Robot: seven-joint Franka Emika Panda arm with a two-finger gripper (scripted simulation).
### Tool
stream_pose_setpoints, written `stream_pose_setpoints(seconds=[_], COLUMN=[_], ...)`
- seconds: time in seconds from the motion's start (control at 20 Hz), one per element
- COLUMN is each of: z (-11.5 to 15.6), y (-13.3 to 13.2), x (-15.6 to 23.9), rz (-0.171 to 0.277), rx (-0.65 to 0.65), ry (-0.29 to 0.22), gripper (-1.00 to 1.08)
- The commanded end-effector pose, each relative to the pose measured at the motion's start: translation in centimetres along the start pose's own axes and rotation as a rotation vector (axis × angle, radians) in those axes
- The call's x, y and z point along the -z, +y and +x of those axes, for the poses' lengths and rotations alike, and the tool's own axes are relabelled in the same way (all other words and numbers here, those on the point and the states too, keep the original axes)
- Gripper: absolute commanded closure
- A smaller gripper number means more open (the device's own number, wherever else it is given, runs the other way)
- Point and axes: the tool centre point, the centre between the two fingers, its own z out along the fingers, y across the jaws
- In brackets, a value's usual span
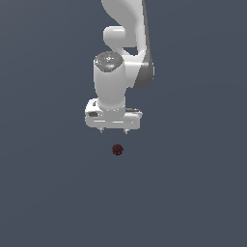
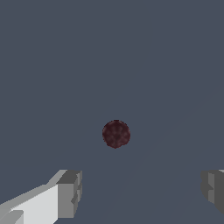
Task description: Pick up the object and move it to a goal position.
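Observation:
The object (image 1: pixel 117 149) is a tiny dark maroon speckled ball lying on the flat grey surface. My white gripper (image 1: pixel 114 131) hangs just above it, apart from it, with the two short fingertips spread wide and nothing between them. In the wrist view the object (image 2: pixel 116 134) sits in the middle, with one grey finger pad (image 2: pixel 70 192) and the other pad (image 2: pixel 214 189) standing far apart at the frame's edges; the gripper (image 2: pixel 142 190) is open.
A plain dark grey surface (image 1: pixel 193 193) fills both views. The white arm (image 1: pixel 123 58) rises above the gripper toward the top of the exterior view.

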Motion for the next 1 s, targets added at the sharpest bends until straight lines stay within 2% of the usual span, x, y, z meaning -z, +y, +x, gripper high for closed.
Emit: stream_pose_setpoints(seconds=[0.0,0.45,0.95], z=[0.0,0.4,0.4], y=[0.0,-1.8,-1.8], x=[0.0,1.0,0.6], rz=[0.000,0.031,0.033], rx=[0.000,0.028,-0.019], ry=[0.000,0.010,0.007], gripper=[-0.92,-0.92,-0.92])
